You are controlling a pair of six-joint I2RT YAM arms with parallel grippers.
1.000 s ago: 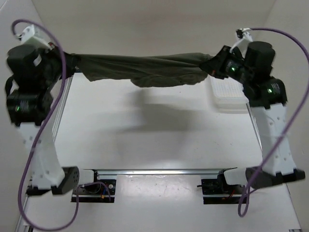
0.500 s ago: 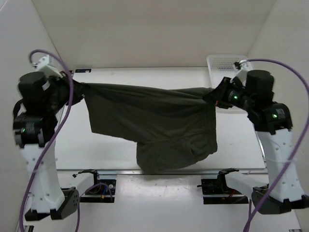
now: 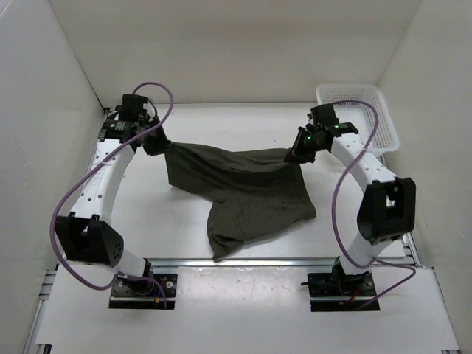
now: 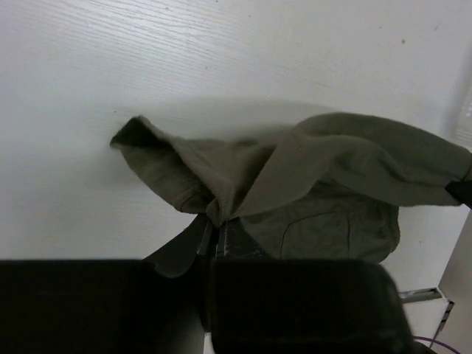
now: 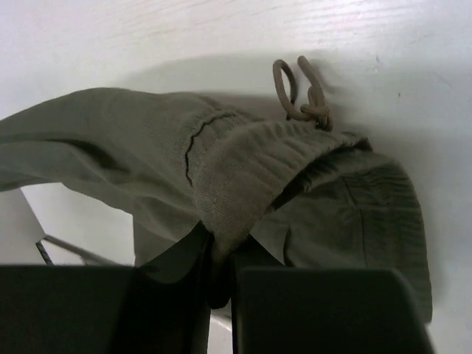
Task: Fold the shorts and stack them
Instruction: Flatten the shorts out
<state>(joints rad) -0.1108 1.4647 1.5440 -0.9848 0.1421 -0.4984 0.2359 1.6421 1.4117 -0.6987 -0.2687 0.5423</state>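
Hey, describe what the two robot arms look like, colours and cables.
The left arm and right arm share white links with chunky black joint housings. A purple cable loops along each. A green light glows near the right wrist. The jaws are black.

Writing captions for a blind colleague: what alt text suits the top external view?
Dark olive-green, wrinkly fabric shorts are held at two far corners by the left gripper and right gripper, both shut on them, the rest spread toward the near edge of the white table. A white plastic basket sits far right.
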